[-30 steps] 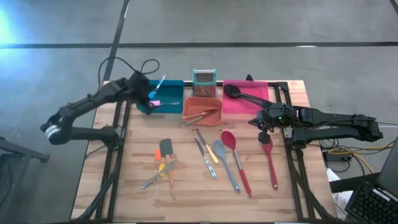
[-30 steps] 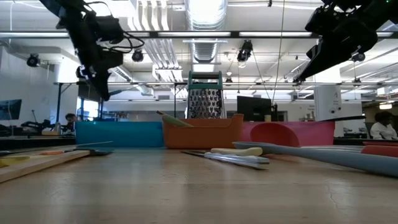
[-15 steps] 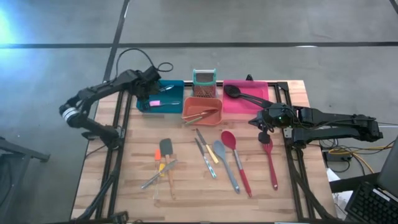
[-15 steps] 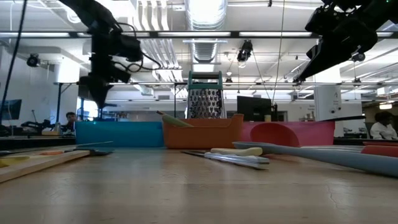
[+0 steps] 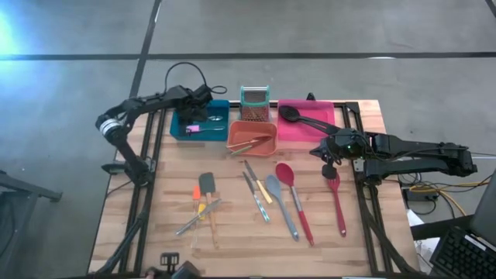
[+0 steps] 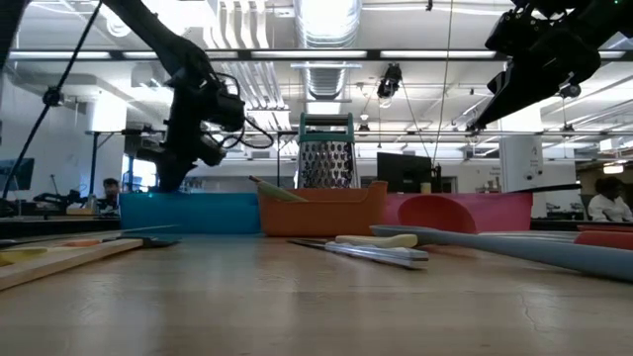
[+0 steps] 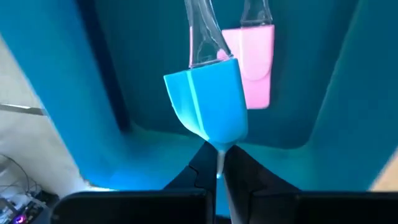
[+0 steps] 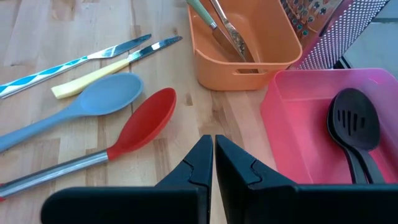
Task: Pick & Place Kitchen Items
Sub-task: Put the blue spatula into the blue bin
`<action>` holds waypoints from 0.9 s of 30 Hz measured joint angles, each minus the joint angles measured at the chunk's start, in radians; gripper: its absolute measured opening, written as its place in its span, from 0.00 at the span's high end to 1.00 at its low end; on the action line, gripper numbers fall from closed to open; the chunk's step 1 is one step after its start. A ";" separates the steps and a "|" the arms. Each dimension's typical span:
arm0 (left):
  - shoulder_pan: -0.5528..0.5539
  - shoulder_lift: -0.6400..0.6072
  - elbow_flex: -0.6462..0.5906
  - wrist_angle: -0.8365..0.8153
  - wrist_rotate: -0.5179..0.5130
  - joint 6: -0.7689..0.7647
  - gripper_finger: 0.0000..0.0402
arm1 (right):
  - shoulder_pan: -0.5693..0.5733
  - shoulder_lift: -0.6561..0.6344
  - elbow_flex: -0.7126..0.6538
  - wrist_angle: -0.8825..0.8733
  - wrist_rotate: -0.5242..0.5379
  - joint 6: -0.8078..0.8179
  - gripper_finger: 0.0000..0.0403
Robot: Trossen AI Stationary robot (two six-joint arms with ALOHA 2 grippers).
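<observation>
Left pincer (image 7: 219,167) clamped on blue spatula (image 7: 208,106) with clear handle, inside blue bin (image 7: 348,74).

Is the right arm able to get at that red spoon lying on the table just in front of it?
Probably yes. The right gripper hangs shut over the table beside the red spoon, which lies flat with nothing over it; only the grey-blue spoon lies close beside it.

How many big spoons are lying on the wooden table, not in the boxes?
3. A grey-blue spoon lies mid-table, a red spoon lies right beside it, and another red spoon lies further right, under the right arm. More could be hidden under that arm.
</observation>
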State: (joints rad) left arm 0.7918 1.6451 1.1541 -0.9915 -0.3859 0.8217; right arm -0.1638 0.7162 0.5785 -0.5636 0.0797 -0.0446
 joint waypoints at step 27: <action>0.002 0.173 0.000 0.041 -0.001 0.040 0.72 | 0.000 0.000 0.000 0.000 0.000 0.000 0.97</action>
State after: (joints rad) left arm 0.7937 1.8178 1.1542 -0.9504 -0.3873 0.8619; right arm -0.1638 0.7162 0.5785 -0.5633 0.0799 -0.0444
